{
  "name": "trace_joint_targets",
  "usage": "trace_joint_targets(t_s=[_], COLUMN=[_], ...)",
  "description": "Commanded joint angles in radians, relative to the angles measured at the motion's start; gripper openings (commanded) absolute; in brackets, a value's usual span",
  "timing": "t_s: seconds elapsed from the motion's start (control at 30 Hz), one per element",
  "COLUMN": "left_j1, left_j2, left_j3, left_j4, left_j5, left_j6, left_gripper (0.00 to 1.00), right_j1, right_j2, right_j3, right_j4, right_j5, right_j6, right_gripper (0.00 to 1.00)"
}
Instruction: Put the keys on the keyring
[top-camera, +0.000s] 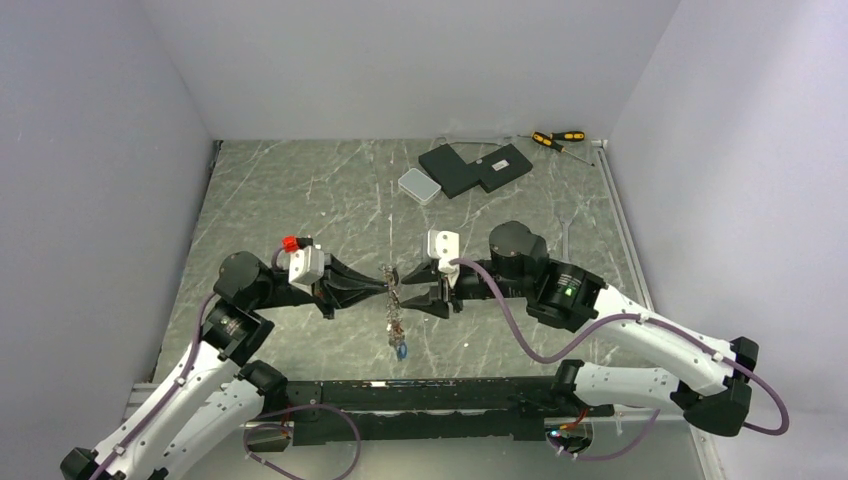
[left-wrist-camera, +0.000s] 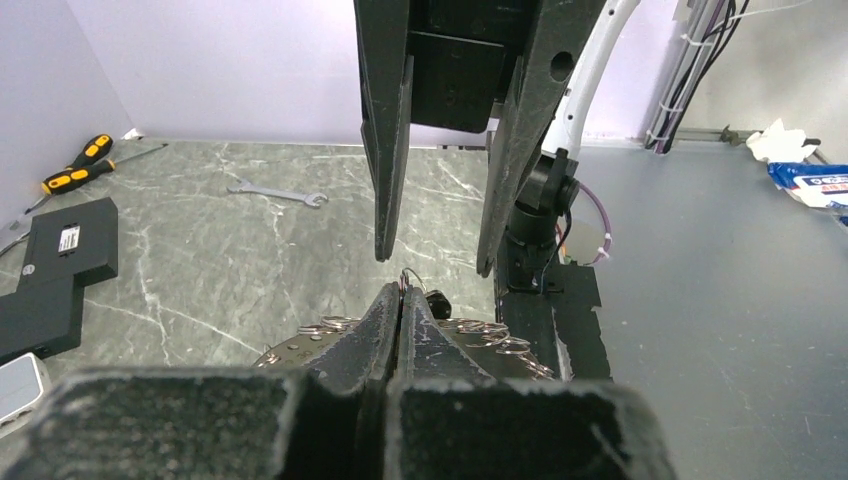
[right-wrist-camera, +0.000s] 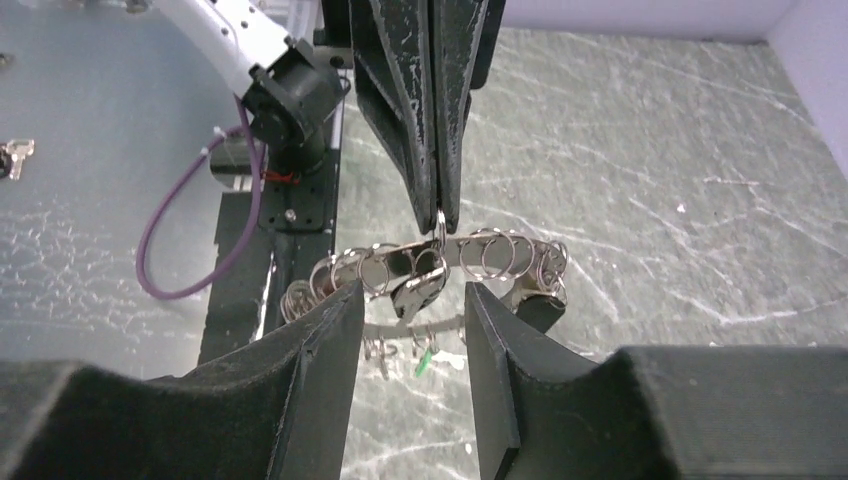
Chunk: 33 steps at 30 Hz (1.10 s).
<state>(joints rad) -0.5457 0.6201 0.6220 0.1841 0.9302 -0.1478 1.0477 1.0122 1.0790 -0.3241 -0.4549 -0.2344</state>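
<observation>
Right now we see the left gripper (right-wrist-camera: 438, 210) with its fingers pressed together on the rim of the keyring (right-wrist-camera: 462, 247), holding the flat silver ring up off the grey marbled counter (top-camera: 300, 190). Facing it, the right gripper (right-wrist-camera: 412, 295) has its fingers spread apart, one on each side of the ring's near edge, and as far as we can tell neither touches it. Small wire loops (right-wrist-camera: 488, 250) line the rim, and the keys (right-wrist-camera: 418, 288) dangle from it, a green one (right-wrist-camera: 425, 362) hanging beneath.
</observation>
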Motion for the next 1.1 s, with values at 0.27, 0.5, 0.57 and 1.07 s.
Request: trace_joint_targets(t_s=[0.27,0.5,0.57,1.07], left_j1=[0.015,0.018,0.018,0.021], left_j2=[-0.044,-0.051,-0.052,-0.062], left_j3=[-0.013,-0.014,-0.014,-0.019], left_j4=[0.176,0.175,0.171,0.166], left_j5=[0.008,0.003,-0.002,-0.022], left_j6=[-0.077,-0.079,-0.077,-0.071], left_gripper=[0.0,0.0,0.0,0.0], right_j1=[-0.006,-0.008,-0.009,-0.054], right_j2=[0.0,0.025,0.032,0.047], right_j3=[-0.057,-0.067,-0.064,-0.088], right_j4=[0.351,0.373,0.372,0.388], right_j5=[-0.043,-0.053,-0.059,-0.148], right_j6=[0.133,0.141,0.14,0.156], right_gripper=[0.44,0.38,0.36,0.31])
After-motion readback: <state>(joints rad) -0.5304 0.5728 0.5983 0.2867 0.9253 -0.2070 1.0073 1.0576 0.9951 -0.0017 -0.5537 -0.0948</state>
